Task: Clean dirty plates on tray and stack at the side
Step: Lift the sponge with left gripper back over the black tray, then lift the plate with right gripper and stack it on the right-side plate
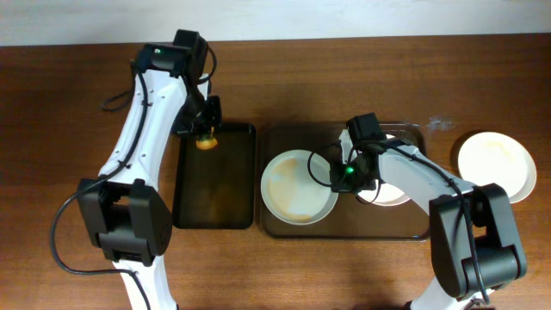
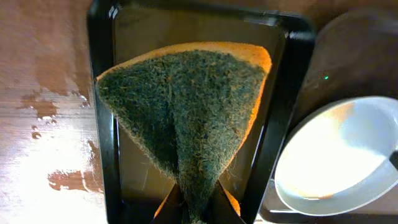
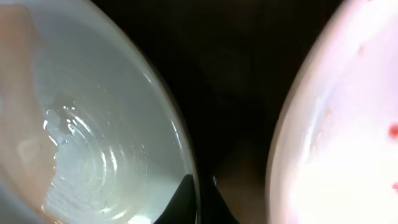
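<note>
Pinching a green sponge point(image 2: 186, 118) over the black tray point(image 1: 215, 202) — left jaws; right jaws grip a plate point(image 1: 293, 194) by its rim on the brown tray point(image 1: 370, 224).

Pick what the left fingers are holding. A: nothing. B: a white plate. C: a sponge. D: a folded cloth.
C: the left fingers pinch a green-and-orange sponge, which hangs above the black tray.
</note>
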`<state>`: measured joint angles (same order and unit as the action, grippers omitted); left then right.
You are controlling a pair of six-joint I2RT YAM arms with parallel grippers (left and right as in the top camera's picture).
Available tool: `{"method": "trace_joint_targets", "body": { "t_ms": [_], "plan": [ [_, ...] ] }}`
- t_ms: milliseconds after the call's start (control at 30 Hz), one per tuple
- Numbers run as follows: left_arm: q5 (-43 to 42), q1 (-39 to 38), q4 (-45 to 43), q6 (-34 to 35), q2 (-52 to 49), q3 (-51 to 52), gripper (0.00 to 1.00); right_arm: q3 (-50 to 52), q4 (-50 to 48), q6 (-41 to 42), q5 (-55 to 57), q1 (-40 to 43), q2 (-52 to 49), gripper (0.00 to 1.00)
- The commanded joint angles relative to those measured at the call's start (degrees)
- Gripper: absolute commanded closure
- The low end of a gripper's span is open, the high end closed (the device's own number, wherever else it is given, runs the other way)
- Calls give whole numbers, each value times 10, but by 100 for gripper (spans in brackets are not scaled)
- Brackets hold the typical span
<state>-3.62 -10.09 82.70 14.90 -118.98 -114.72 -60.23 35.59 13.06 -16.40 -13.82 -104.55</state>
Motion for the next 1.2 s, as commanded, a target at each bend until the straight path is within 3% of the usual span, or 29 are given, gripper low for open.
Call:
{"method": "trace_joint_targets", "body": {
  "t_ms": [0,133,333,733,1033,1100,1167],
  "plan": [
    [-22,6,0,-27,6,43,100,-30,37,-6,-1,-9,30,96],
    [-29,6,-15,-28,6,62,100,-78,97,12,43,-9,103,96],
    [-48,7,-63,-16,6,62,100,-96,165,74,255,-34,166,96],
    [-89,13,-106,-13,6,62,100,-129,255,190,811,-346,180,96],
    [-93,14,-109,-13,6,62,100,-129,256,189,920,-391,180,96],
    [-93,14,-110,-13,6,62,100,-129,256,189,912,-391,180,96],
    [-93,14,-112,-13,6,62,100,-129,256,190,820,-383,180,96]
  ]
}}
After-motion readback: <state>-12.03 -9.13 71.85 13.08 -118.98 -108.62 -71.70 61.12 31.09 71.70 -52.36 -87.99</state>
